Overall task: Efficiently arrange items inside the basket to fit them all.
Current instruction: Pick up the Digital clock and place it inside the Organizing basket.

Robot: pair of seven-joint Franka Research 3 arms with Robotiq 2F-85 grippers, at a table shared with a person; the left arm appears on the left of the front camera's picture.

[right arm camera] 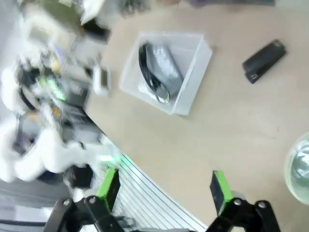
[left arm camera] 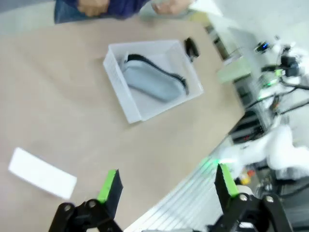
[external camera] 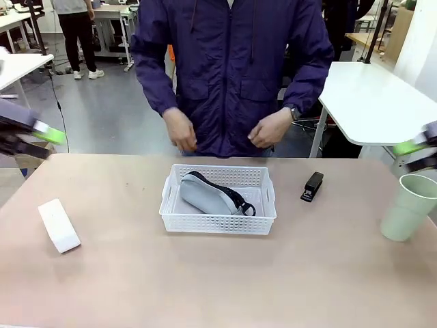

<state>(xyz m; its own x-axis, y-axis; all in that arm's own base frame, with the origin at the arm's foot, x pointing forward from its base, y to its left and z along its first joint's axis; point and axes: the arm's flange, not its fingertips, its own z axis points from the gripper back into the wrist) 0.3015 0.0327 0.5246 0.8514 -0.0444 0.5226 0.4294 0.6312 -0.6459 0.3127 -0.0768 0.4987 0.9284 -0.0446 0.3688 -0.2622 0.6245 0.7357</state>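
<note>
A person in a dark purple jacket stands at the far edge of the table (external camera: 205,287), hands (external camera: 181,130) held at waist level above it, touching nothing. The white lattice basket (external camera: 218,223) sits mid-table. Inside it the grey pouch (external camera: 203,195) lies diagonally across the floor, its black strap and ring toward the right wall (some floor beside it is bare). The black stapler (external camera: 313,186) lies just right of the basket. The pale green cup (external camera: 408,207) stands upright near the right edge, and the white block (external camera: 59,225) rests well apart at left. The left gripper (left arm camera: 166,183) and right gripper (right arm camera: 164,187) hang above the table at its sides, fingers spread wide, holding nothing.
</note>
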